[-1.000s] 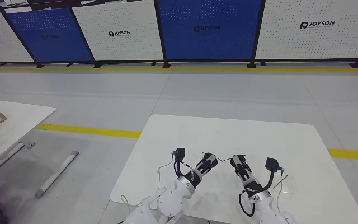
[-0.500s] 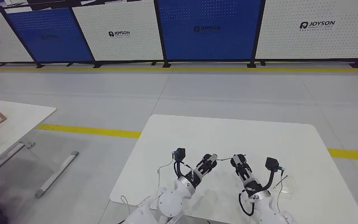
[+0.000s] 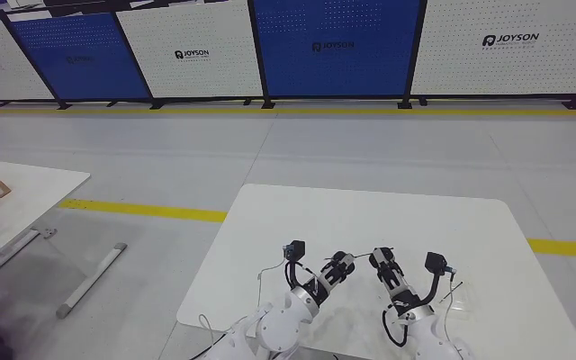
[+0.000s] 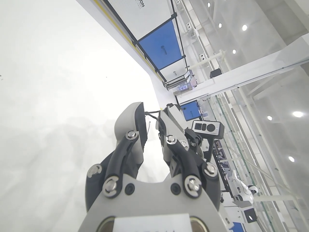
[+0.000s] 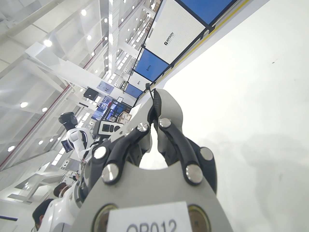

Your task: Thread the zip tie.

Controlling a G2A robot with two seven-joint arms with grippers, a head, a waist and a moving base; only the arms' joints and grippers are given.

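A: Where is the thin black plastic zip tie [image 5: 148, 87]?
B: The right gripper [image 5: 155, 95] has its jaws clenched on it – head poking past the tips, above the white surface [image 3: 378, 211], near side.
A: And the left gripper [image 4: 154, 108]?
B: Angled inward, almost tip to tip with the right – jaws parted, the tie's tail crossing the gap.

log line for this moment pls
step: threading | right gripper: shut on zip tie | left gripper: open around tie's other end | both over table
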